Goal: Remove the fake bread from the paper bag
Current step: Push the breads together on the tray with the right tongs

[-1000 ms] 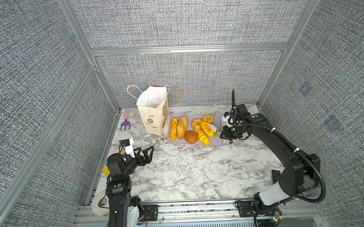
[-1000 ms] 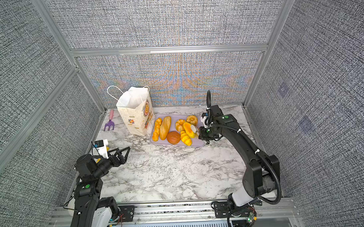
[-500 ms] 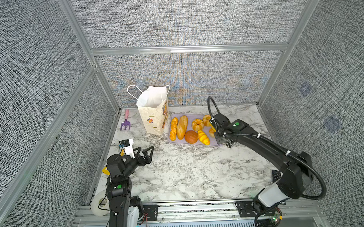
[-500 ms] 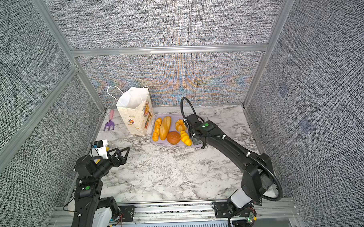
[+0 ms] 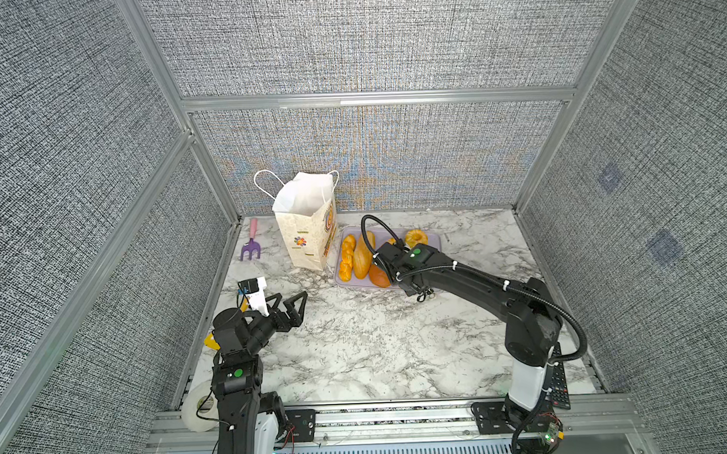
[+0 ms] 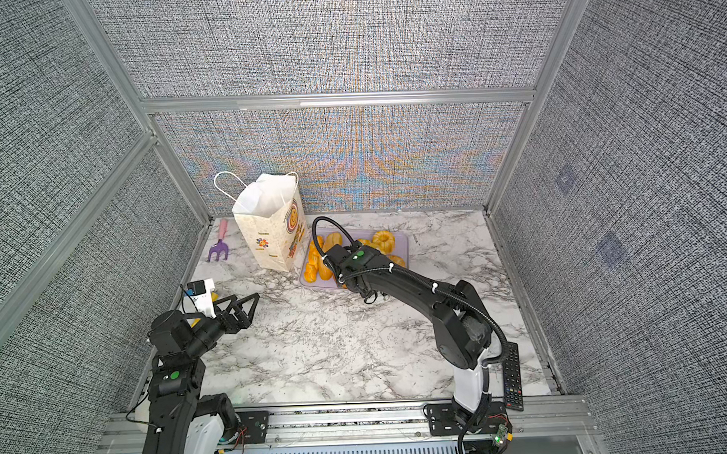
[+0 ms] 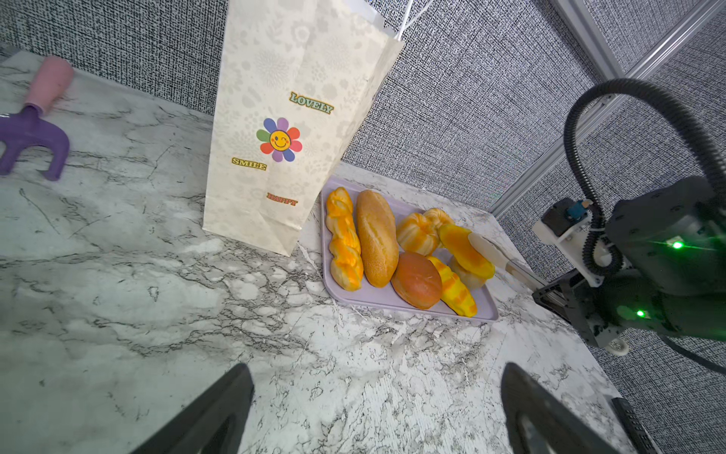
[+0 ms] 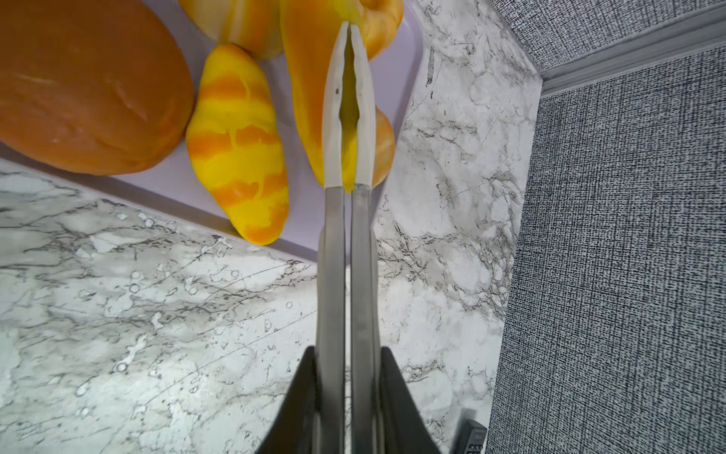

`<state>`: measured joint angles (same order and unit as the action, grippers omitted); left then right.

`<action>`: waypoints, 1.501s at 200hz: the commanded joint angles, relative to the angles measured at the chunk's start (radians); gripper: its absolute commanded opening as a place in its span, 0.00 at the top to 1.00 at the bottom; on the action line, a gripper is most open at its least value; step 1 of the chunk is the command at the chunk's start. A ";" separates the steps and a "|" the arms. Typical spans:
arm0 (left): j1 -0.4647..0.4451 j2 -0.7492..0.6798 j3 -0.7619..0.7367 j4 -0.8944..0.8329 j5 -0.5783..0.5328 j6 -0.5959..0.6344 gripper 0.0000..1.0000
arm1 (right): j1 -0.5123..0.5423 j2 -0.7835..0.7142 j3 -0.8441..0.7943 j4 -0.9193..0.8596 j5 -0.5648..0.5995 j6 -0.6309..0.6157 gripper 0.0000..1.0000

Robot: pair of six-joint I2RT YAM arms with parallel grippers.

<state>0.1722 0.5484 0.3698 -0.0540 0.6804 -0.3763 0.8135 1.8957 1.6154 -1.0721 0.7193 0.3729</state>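
Note:
The paper bag (image 5: pixel 308 234) (image 6: pixel 270 231) (image 7: pixel 283 129) stands upright at the back left, mouth open; its inside is hidden. Right of it, fake bread lies on a lilac tray (image 5: pixel 433 236) (image 7: pixel 393 307): a braided stick (image 7: pixel 343 239), a long loaf (image 7: pixel 377 238), a round brown bun (image 7: pixel 416 280), a striped roll (image 8: pixel 235 149) and a ring bun (image 5: pixel 415 237). My right gripper (image 8: pixel 347 353) is shut on metal tongs (image 8: pixel 334 255) (image 7: pixel 491 251). The tongs' white tips are closed over a yellow roll (image 7: pixel 465 249). My left gripper (image 5: pixel 291 297) (image 6: pixel 246 298) (image 7: pixel 375 377) hangs open and empty over the front left marble.
A purple toy rake (image 5: pixel 250 244) (image 7: pixel 31 133) lies left of the bag by the wall. A black remote (image 5: pixel 558 379) (image 6: pixel 512 376) sits by the right arm's base. A tape roll (image 5: pixel 197 406) and a yellow toy (image 5: pixel 211 341) lie near the left arm.
The right arm swung left from the tray's right end to its front edge, carrying the tongs over the rolls. The left arm stayed still.

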 commanded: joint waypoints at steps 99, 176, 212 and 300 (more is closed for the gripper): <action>0.000 0.007 0.000 0.026 0.007 -0.006 0.01 | -0.012 -0.114 -0.040 0.052 -0.304 0.072 0.59; 0.000 0.012 0.000 0.029 0.007 -0.009 0.01 | -0.227 -0.380 -0.298 0.348 -0.722 0.119 0.66; 0.000 0.017 -0.002 0.031 0.006 -0.010 0.01 | -0.326 -0.424 -0.398 0.423 -0.846 0.125 0.77; 0.001 0.027 -0.001 0.028 0.003 -0.012 0.01 | -0.347 -0.439 -0.502 0.427 -0.858 0.141 0.89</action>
<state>0.1726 0.5732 0.3695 -0.0467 0.6804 -0.3862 0.4656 1.4754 1.1343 -0.6167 -0.1463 0.4976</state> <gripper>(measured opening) 0.993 0.219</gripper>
